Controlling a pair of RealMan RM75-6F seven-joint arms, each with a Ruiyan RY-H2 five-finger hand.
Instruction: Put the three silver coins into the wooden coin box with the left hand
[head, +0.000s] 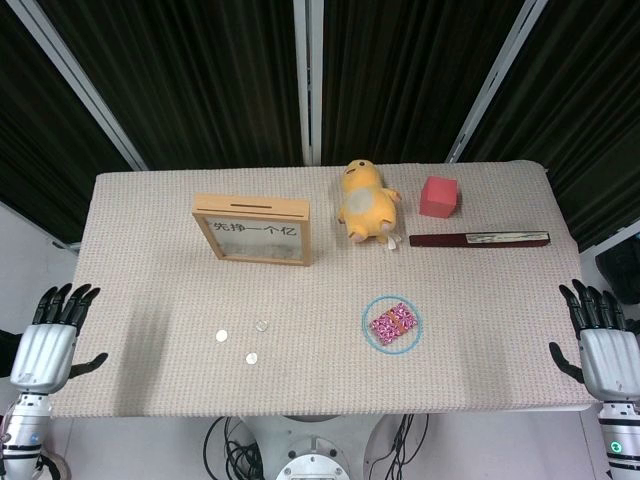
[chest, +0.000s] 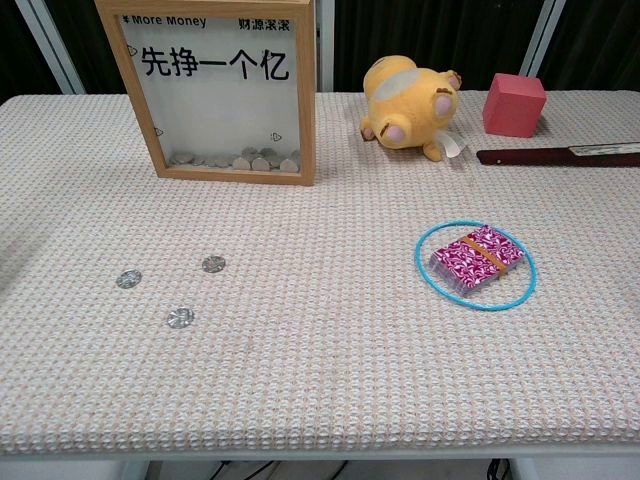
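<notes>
Three silver coins lie flat on the woven table cover, left of centre near the front: one (head: 222, 336) (chest: 128, 279), one (head: 261, 325) (chest: 213, 264) and one (head: 252, 358) (chest: 180, 318). The wooden coin box (head: 252, 229) (chest: 217, 88) stands upright behind them, with a clear front pane, Chinese lettering, a slot on top and several coins inside. My left hand (head: 55, 335) hangs off the table's left edge, fingers spread, holding nothing. My right hand (head: 600, 340) hangs off the right edge, likewise empty. Neither hand shows in the chest view.
A yellow plush duck (head: 366, 200) (chest: 410, 102) lies right of the box. A red cube (head: 439, 196) (chest: 514, 103) and a dark folded fan (head: 480, 240) (chest: 560, 154) sit at the back right. A pink patterned packet (head: 392, 324) (chest: 477, 260) rests inside a blue ring (head: 367, 312) (chest: 425, 240).
</notes>
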